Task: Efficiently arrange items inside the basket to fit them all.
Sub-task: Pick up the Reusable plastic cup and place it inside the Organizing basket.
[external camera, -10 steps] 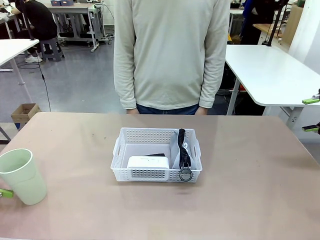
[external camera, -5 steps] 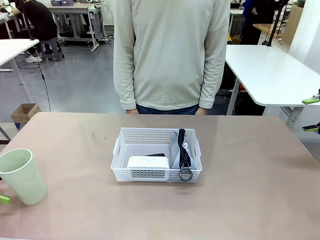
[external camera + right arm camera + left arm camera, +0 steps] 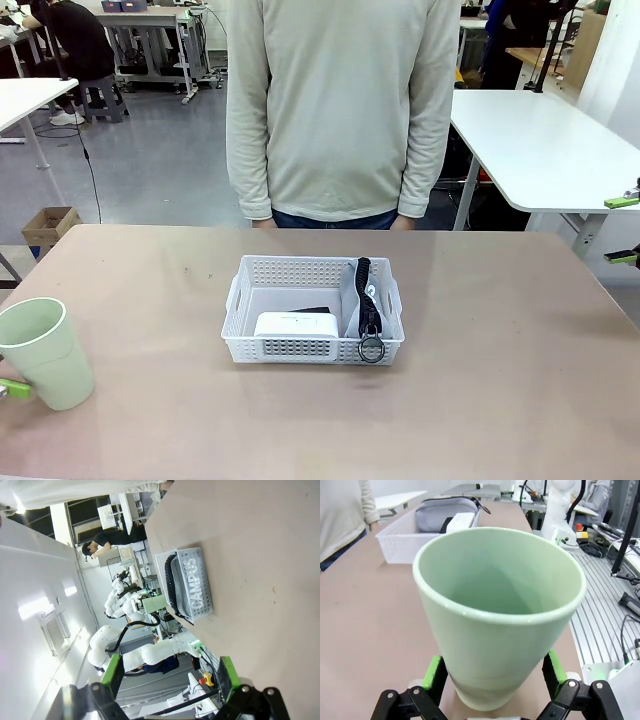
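Note:
The white lattice basket (image 3: 300,275) sits mid-table in front of the person. Inside lie a small white box (image 3: 296,325), a sliver of the black stapler (image 3: 315,311) behind it, and the grey "CAMPUS" pouch (image 3: 356,305) on edge at the right, its ring hanging over the rim. A pale green cup (image 3: 45,352) stands upright at the table's near left corner. My left gripper (image 3: 493,667) is open around the cup's base (image 3: 500,630), green pads close to its walls. At the far right, off the table, my right gripper (image 3: 622,230) is open and holds nothing; its own view shows the basket (image 3: 207,605) far off.
The person stands at the far side with arms hanging down. A white table (image 3: 540,140) stands beyond the right corner. The tabletop (image 3: 500,380) around the basket is bare.
The left gripper's green pad beside the cup dipped slightly and came back up. The cup, the basket and the right gripper stay where they were.

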